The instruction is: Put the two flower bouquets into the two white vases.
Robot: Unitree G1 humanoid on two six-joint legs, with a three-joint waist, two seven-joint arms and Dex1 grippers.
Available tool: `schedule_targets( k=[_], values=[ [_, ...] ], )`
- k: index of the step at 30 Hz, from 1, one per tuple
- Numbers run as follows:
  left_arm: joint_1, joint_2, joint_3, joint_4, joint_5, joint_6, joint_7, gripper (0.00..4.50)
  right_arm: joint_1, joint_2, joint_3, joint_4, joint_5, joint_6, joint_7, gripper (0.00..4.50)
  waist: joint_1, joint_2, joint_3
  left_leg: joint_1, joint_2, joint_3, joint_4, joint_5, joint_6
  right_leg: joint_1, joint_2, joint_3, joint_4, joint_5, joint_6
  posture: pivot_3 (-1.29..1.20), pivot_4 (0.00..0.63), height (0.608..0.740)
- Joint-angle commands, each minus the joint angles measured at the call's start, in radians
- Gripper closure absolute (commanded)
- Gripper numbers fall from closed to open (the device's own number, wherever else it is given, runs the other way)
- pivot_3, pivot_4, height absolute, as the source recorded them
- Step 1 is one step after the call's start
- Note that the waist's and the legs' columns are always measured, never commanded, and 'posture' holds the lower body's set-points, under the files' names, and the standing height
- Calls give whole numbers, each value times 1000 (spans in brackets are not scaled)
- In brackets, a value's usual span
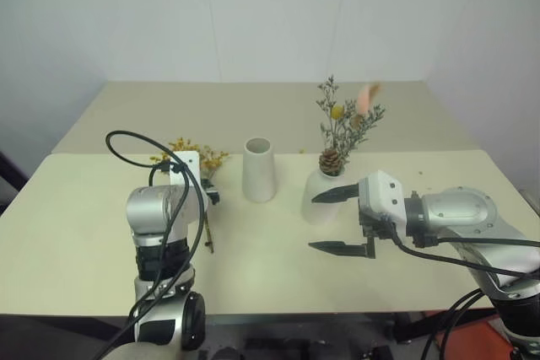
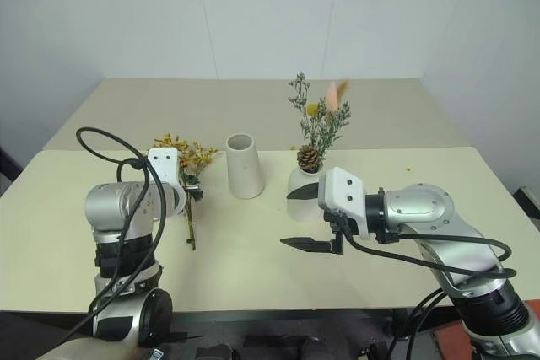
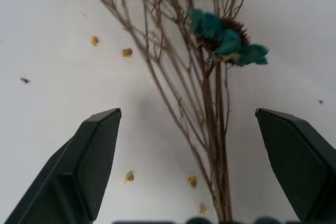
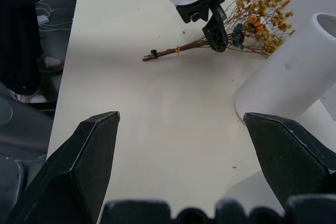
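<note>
The bushy yellow-orange bouquet (image 2: 190,158) lies flat on the table to the left of the tall white vase (image 2: 243,166), which stands empty. My left gripper (image 3: 186,113) hangs open just above the bouquet's thin stems (image 3: 210,124), one finger on each side, not touching them. The sparse grey-green bouquet (image 1: 342,128) with its pinecone stands upright in the squat white vase (image 2: 302,183). My right gripper (image 1: 312,222) is open and empty, pointing left, just in front of that squat vase.
The cream table (image 1: 405,276) has free room at the front and far right. Small yellow crumbs (image 3: 126,52) lie scattered around the lying bouquet. A black cable (image 1: 126,145) loops over my left arm.
</note>
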Motion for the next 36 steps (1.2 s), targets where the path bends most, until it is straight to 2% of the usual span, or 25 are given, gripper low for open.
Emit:
schedule_targets(
  k=[1,4,10,16,20,22,24,33,36],
  values=[
    [-15,4,-11,7,9,5,-30,192,2,3,-27,-33,2,-6,-14,1,0,0,0,0,0,0,0,0,0,0,0,0,0,0,0,0,150,740],
    [-17,3,-28,13,25,5,-38,814,4,2,-30,-37,4,-3,-15,0,1,0,0,0,0,0,0,0,0,0,0,0,0,0,0,0,150,740],
    [-16,1,-9,58,65,3,-43,2746,5,-1,-32,-38,7,1,-19,0,0,0,0,0,0,0,0,0,-1,0,0,0,0,0,0,0,150,740],
    [-14,-3,16,101,91,-10,-56,4461,4,0,-31,-36,7,1,-23,0,1,0,0,0,0,0,0,0,-1,0,0,0,0,0,0,0,150,740],
    [-10,7,0,89,96,-19,-70,4461,7,-1,-33,-36,6,2,-25,0,0,0,0,1,0,0,0,0,-1,0,0,0,1,0,0,0,150,740],
    [7,33,-43,32,78,-75,-109,4461,11,-2,-34,-38,6,2,-27,0,-1,0,0,1,0,0,0,0,-1,0,0,0,1,0,0,0,150,740],
    [-6,42,-28,-5,55,-91,-145,4461,14,-3,-35,-40,3,0,-30,0,-1,0,0,0,0,0,0,0,-1,0,0,0,1,0,0,0,150,740],
    [-68,283,29,15,37,-546,-288,4461,23,12,-41,-57,-2,6,-75,0,-1,0,0,0,1,0,-1,1,-7,-1,0,0,1,0,0,0,150,740],
    [-77,310,96,70,-68,-731,-437,4461,27,33,-41,-65,-16,-8,-109,0,3,0,0,0,1,0,0,1,-7,-1,0,0,1,0,0,0,150,740]
  ],
)
